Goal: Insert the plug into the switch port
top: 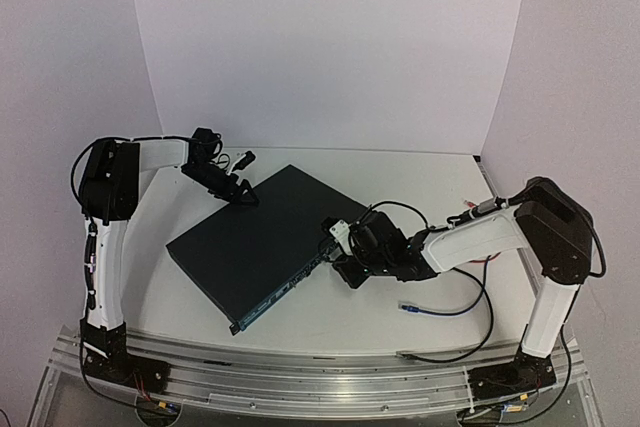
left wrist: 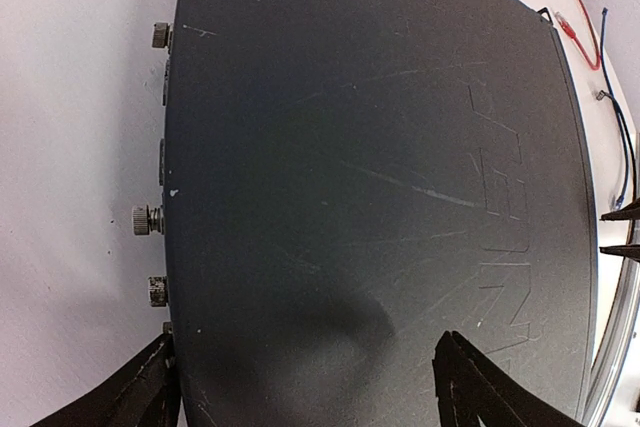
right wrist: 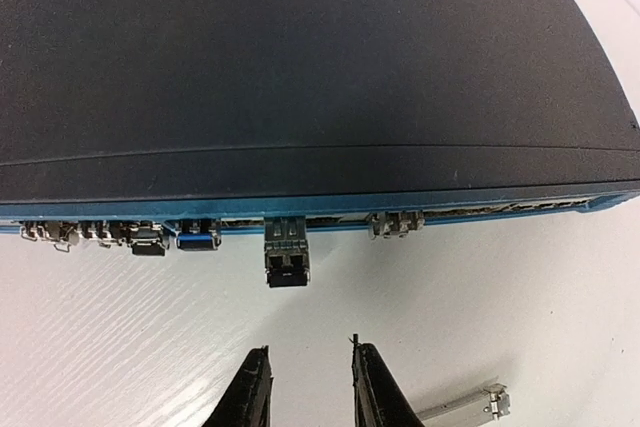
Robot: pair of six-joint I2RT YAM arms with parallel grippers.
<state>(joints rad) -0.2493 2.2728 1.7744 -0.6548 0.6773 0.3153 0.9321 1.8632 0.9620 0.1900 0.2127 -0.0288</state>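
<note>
while the boxy grey plug point(right wrist: 287, 252) sat in the flat navy metal switch point(right wrist: 300, 47), left gripper point(left wrist: 315, 387) gaped wide — right gripper point(right wrist: 305, 387) narrowly, empty.

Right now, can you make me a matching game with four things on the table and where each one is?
1 switch
2 plug
3 blue cable
4 left fingers

A sticking out of the port row
B lying on the table by the right arm
C flat in the middle of the table
D spread over the switch's far edge

Pairs: 1-C, 2-A, 3-B, 4-D
</note>
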